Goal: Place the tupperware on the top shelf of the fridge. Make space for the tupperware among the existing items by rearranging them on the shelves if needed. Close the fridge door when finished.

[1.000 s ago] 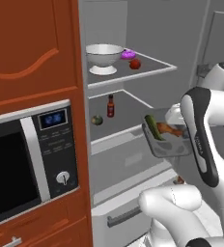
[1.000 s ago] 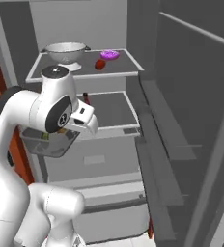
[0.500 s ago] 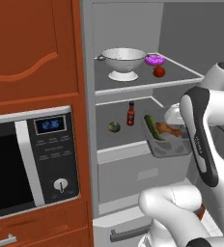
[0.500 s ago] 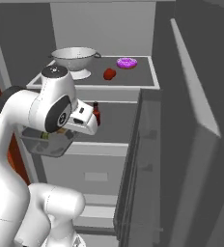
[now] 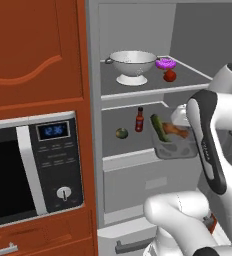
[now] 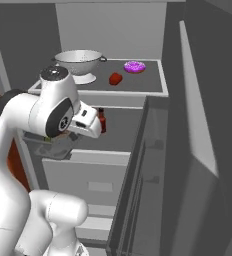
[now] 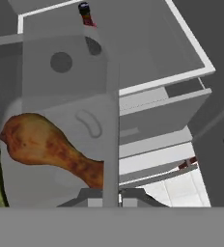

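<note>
while the white colander (image 5: 132, 65), purple donut (image 5: 165, 63) and red fruit (image 5: 170, 75) are sitting on the top shelf (image 5: 153, 90), the gripper (image 7: 109, 195) is pinching the tupperware (image 5: 174, 142) wall, holding it by the lower shelf.

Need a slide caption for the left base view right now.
End effector shut on the tupperware beside the open fridge; colander, purple donut and red fruit occupy the top shelf.

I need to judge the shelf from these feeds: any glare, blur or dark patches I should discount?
Left base view: sharp, flat even light, top shelf and colander clear. Right base view: fridge door a dim grey mass, arm hides the tupperware. Hand view: sharp, see-through tupperware wall overlays the shelves.
</note>
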Available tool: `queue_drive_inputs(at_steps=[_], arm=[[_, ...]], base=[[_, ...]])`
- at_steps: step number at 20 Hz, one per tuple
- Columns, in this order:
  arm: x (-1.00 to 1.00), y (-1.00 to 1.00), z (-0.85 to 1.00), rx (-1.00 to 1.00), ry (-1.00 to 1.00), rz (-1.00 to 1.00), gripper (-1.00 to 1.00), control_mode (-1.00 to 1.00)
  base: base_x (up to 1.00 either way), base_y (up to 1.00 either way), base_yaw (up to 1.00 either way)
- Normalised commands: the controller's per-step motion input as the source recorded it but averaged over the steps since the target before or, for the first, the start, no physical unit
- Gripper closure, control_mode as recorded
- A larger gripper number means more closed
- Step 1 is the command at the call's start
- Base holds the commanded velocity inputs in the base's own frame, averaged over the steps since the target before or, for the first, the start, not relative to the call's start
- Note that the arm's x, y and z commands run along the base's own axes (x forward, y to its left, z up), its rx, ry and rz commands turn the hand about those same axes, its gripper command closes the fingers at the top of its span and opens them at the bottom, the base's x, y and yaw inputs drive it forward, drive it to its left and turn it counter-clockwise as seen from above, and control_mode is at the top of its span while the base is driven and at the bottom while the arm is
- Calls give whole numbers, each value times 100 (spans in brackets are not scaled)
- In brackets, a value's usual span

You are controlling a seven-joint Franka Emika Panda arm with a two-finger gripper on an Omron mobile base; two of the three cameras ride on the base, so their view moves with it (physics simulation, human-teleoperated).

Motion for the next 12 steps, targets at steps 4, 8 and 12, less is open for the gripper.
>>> queue_drive_inputs(at_steps=[4, 8, 12], arm=[[-8, 0, 61, 0, -16, -23, 100, -100], [-14, -9, 61, 3, -7, -30, 100, -100], [-5, -39, 35, 0, 0, -38, 100, -100]], base=[[0, 0, 0], [0, 0, 0], [0, 0, 0]])
